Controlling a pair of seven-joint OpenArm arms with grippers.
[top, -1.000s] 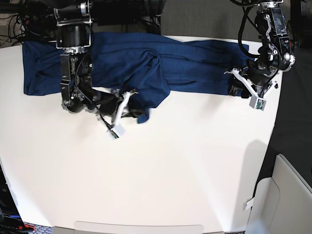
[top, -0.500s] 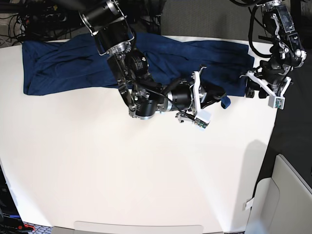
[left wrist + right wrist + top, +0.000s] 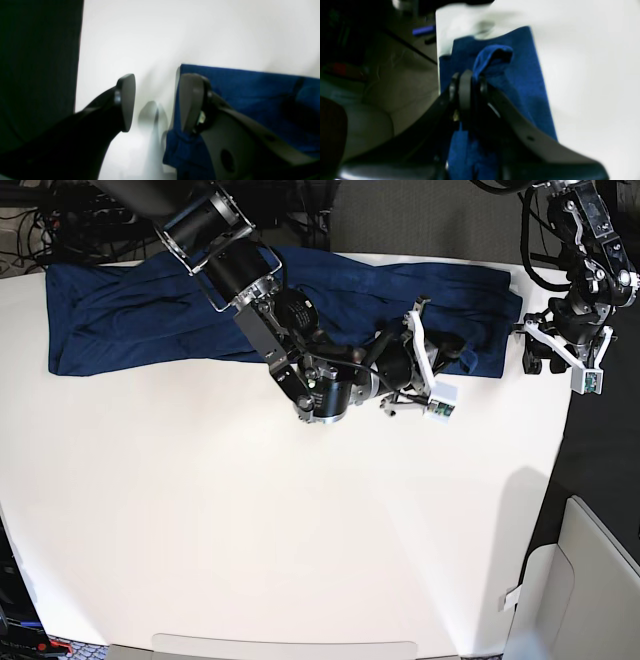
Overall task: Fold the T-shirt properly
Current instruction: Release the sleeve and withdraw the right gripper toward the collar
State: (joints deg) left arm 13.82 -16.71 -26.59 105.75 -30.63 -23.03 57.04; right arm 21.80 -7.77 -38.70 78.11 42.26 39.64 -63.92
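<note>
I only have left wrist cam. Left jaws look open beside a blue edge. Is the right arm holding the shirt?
Observer: Yes. In the right wrist view the right gripper is shut on a bunched fold of the T-shirt.
Operator: Where is that relative to my gripper?
Observer: In the base view the right gripper sits over the shirt's end near the table edge; the left gripper is just past that end, holding nothing.
Operator: Is the shirt folded yet?
Observer: Not neatly. The base view shows it as a long band along the table's far side.
</note>
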